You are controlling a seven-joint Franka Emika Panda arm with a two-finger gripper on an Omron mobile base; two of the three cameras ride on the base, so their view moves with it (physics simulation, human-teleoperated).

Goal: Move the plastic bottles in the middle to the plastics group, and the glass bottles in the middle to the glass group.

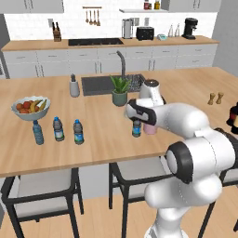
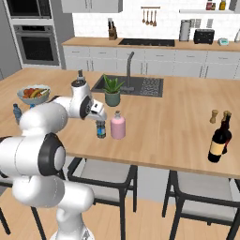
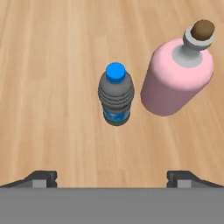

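Dark-tinted plastic water bottle with a blue cap and blue label band stands upright on the pale wooden island counter, just beside the squat pink glass bottle with the brown cap. The gripper hangs above the counter, off to one side of it, jaws spread wide and empty, one fingertip to either side of the bottle's line. The bottle's long axis runs vertical, ahead of the hand, so a descent with a move forward should bring the fingers astride it; the pink neighbour leaves little room on that side.
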